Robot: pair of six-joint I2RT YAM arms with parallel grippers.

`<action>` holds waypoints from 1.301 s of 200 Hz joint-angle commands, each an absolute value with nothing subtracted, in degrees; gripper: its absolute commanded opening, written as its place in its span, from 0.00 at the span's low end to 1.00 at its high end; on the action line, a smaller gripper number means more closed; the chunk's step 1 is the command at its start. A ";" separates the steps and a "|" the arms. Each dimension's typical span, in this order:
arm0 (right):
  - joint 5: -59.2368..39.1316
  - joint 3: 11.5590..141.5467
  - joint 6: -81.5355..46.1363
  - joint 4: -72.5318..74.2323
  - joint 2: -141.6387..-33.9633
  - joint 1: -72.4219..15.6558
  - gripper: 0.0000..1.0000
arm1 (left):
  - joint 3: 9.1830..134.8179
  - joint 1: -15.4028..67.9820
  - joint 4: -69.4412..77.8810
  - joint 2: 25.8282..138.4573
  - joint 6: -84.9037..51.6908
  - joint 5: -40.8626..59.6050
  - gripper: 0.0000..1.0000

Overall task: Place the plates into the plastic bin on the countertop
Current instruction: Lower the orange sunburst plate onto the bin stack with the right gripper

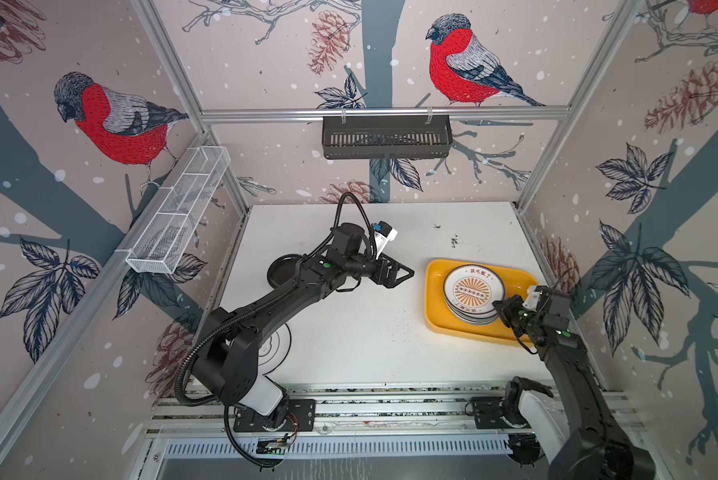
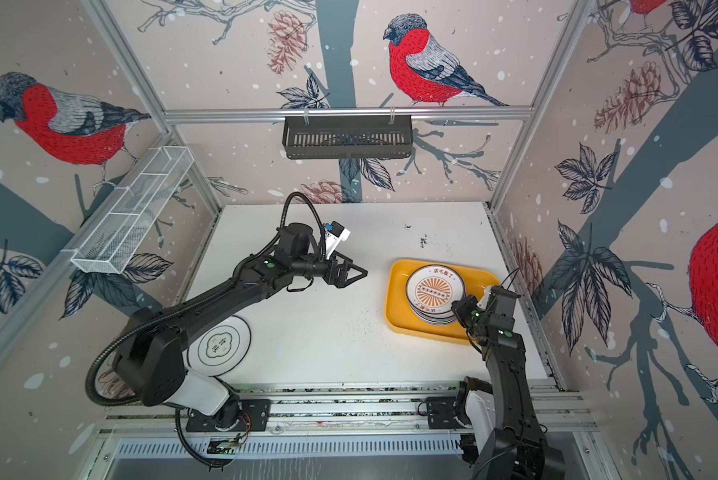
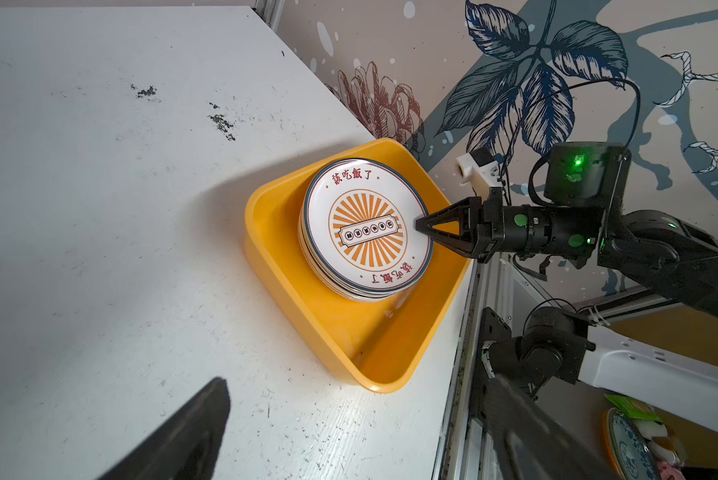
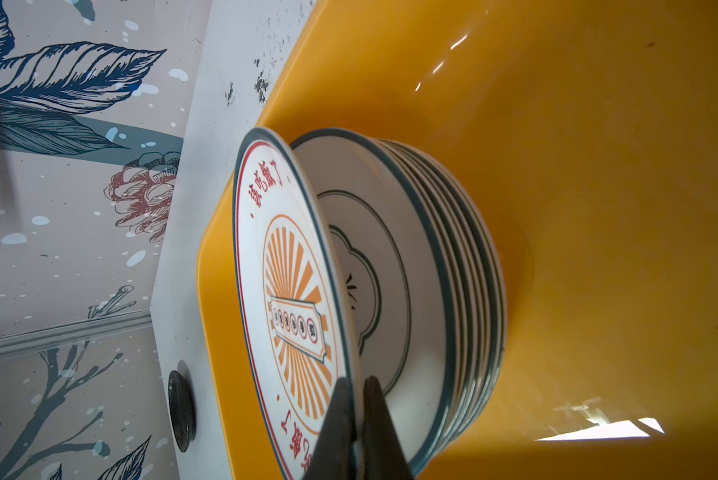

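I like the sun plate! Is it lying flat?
Tilted. The right gripper pinches the sun plate by its rim, that side raised off the stack.

We count one yellow bin [image 1: 434, 307]. In it stands one stack of plates [image 4: 432, 249]: one sunburst plate [image 1: 473, 289] on top and perhaps four or five beneath, though the lower rims crowd together. Two more lie on the countertop [image 1: 369, 332]: one black plate [image 1: 280, 266], one white flower-outline plate [image 2: 224, 345]. Two baskets hang: one black slotted basket [image 1: 386, 137], one white wire-mesh basket [image 1: 178, 212].

Twin black arms, white bases
Left arm [image 1: 265, 305] carries a ribbed black cable loop; right arm [image 1: 569, 361] shows green lights; right gripper [image 3: 420, 226] has black triangular fingers.
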State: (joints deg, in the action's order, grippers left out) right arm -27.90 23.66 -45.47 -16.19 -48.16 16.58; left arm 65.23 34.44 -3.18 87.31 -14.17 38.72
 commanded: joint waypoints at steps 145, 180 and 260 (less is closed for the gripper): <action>-28.30 23.91 -42.67 -14.42 -51.06 17.40 0.47 | 65.99 34.54 -3.96 86.93 -12.68 36.36 0.96; -28.32 23.91 -42.63 -14.25 -51.02 17.41 0.62 | 65.91 34.54 -4.12 87.16 -12.66 35.86 0.96; -28.74 25.83 -43.07 -12.29 -48.68 17.44 0.99 | 66.63 33.65 -6.55 88.40 -12.14 29.61 0.96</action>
State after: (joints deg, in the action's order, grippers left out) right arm -29.43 24.53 -43.38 -13.41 -49.25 17.43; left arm 66.26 34.28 -5.76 88.20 -13.15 32.71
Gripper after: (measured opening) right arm 0.984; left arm 0.963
